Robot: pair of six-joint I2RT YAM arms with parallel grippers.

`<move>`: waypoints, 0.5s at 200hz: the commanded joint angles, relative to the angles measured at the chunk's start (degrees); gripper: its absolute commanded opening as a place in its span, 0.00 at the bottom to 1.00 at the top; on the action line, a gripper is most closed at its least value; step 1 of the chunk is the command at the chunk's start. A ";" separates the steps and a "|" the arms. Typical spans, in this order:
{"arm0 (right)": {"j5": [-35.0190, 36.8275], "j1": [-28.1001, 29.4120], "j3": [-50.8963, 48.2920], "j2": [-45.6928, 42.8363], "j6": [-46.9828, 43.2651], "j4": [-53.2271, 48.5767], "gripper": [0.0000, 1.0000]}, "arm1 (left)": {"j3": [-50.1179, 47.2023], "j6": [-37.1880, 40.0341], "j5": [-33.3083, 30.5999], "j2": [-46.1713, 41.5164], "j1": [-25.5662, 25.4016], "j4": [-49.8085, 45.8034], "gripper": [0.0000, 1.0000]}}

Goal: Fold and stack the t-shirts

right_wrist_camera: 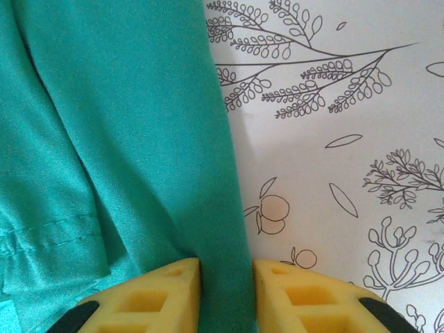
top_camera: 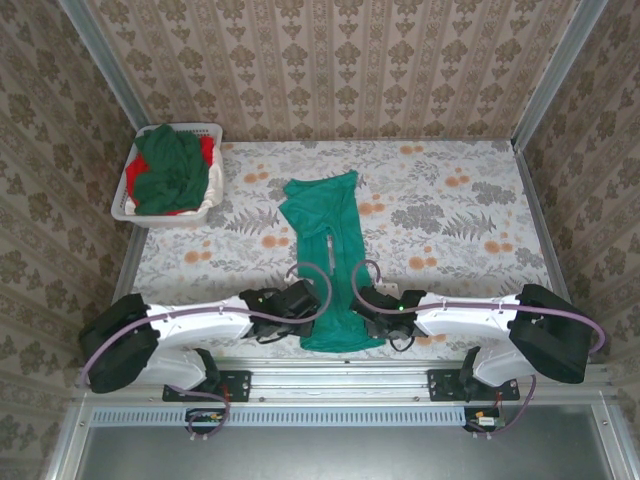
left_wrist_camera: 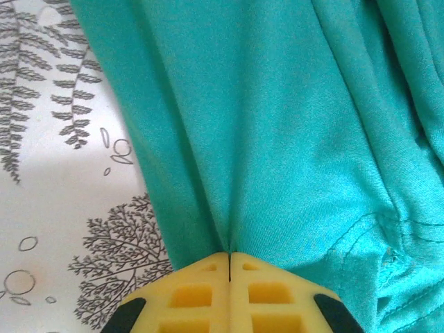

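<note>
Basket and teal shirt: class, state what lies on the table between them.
Nothing lies there. In the top view, the stretch between the basket and the teal shirt is bare flowered tablecloth.

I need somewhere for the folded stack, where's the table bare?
Widest bare table lies right of the teal t-shirt. A narrower patch sits between it and the laundry basket. Crowded: the basket corner and near-edge middle.

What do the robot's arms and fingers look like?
The left arm and right arm are white, with chunky black blocks at the joints. A thin purple cable loops along each one. The left gripper and right gripper have yellow fingers with square holes like waffles, and black patches on their outer corners.
</note>
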 commanded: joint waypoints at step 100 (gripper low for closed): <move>-0.14 0.52 -3.59 -8.07 1.16 -2.61 0.47 | -13.16 -11.20 -6.64 -37.27 2.31 -9.08 0.63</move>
